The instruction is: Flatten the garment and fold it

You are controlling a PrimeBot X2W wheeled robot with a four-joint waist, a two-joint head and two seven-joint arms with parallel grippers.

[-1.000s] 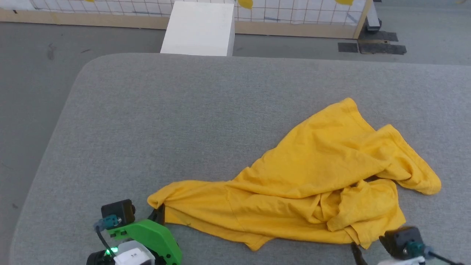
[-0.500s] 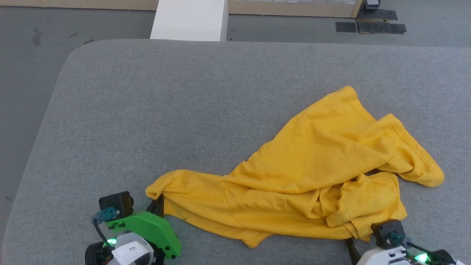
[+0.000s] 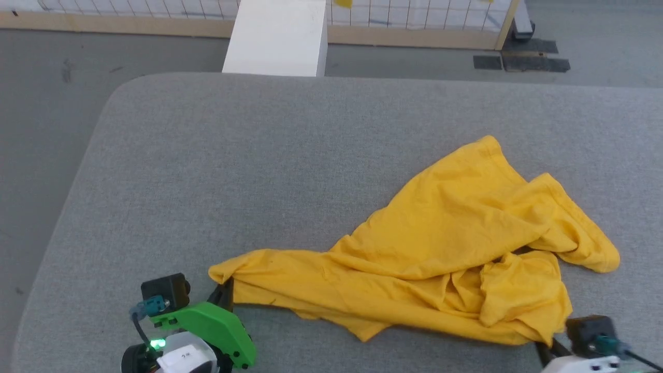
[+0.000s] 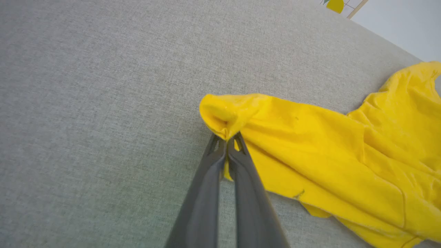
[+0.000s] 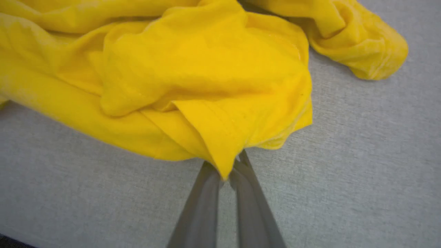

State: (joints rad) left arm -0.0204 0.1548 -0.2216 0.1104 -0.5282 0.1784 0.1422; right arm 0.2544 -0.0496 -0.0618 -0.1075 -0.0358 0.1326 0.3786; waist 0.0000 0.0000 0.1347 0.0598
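— Where's the yellow T-shirt (image 3: 440, 243) lying?

— Crumpled on the grey cloth-covered tabletop (image 3: 259, 155), in the near right part as the head camera sees it. One end is drawn out into a long tongue toward the near left. A rounded wad of cloth sticks out at the far right, and the middle is heaped in loose folds.

— What's the left hand (image 4: 226, 142) doing?

— Its two dark fingers are pressed together on the very tip of that left tongue. A sliver of yellow shows between them, and the cloth puckers into a small knob just past the fingertips.

— And the right hand (image 5: 227, 165)?

— Clamped too, on a hemmed corner at the shirt's near right edge. The corner drapes over the fingertips, with stitching lines visible on it. The two hands sit well apart, one at each near end of the shirt.

— Anything around it?

— A white box (image 3: 277, 39) stands on the grey floor (image 3: 41, 103) just beyond the tabletop's far edge. Behind it runs a wire grid fence (image 3: 414, 15) on a wooden frame.
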